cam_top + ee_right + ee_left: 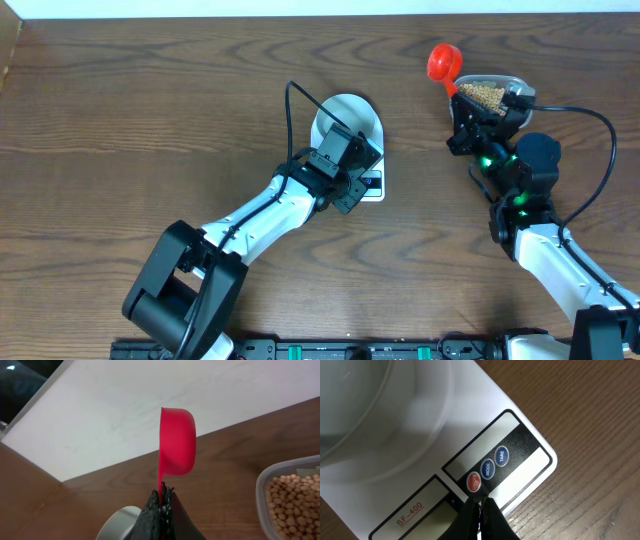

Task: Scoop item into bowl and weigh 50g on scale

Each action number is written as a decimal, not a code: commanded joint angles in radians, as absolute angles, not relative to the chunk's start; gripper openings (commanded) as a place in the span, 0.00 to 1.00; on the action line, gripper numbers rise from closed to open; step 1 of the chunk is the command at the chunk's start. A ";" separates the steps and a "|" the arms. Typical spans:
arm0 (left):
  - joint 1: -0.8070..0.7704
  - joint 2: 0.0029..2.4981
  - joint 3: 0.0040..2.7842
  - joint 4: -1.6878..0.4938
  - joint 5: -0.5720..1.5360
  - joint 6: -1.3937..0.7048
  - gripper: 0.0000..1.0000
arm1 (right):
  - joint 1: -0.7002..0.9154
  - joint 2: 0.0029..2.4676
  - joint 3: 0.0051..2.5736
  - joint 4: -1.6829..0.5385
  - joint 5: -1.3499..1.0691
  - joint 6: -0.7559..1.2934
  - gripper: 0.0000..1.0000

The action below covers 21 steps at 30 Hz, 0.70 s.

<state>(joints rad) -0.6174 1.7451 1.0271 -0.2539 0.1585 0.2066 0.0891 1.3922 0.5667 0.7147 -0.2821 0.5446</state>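
Note:
The pale bowl sits on the white scale. My left gripper is shut, and its tips rest right at the scale's red button. In the left wrist view the bowl fills the upper left, on the scale. My right gripper is shut on the thin handle of a red scoop, which is raised with its cup turned sideways. The tan beans lie in a clear tub beside the scoop. What the scoop holds is hidden.
The scale has blue MODE and TARE buttons beside the red one. A white wall edge runs behind the table. A black cable loops right of the right arm.

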 commanded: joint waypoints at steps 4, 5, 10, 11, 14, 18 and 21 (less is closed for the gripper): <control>-0.619 1.737 1.025 -0.246 0.161 0.201 0.07 | 0.086 1.391 0.583 0.719 -0.249 0.553 0.01; -0.619 1.738 1.025 -0.246 0.161 0.201 0.07 | 0.086 1.391 0.583 0.719 -0.249 0.553 0.01; -0.619 1.739 1.025 -0.246 0.161 0.201 0.07 | 0.086 1.391 0.583 0.715 -0.265 0.553 0.01; -0.619 1.739 1.025 -0.246 0.161 0.201 0.07 | 0.086 1.391 0.583 0.713 -0.265 0.553 0.01; -0.619 1.740 1.025 -0.246 0.161 0.201 0.07 | 0.086 1.391 0.583 0.710 -0.264 0.553 0.01; -0.619 1.752 1.024 -0.245 0.161 0.201 0.07 | 0.086 1.391 0.583 0.710 -0.264 0.552 0.01; -0.619 1.764 1.024 -0.245 0.161 0.201 0.07 | 0.086 1.391 0.583 0.710 -0.264 0.552 0.01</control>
<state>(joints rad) -0.6174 1.7458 1.0271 -0.2436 0.1585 0.2066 0.0891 1.3922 0.5667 0.7078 -0.2653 0.5449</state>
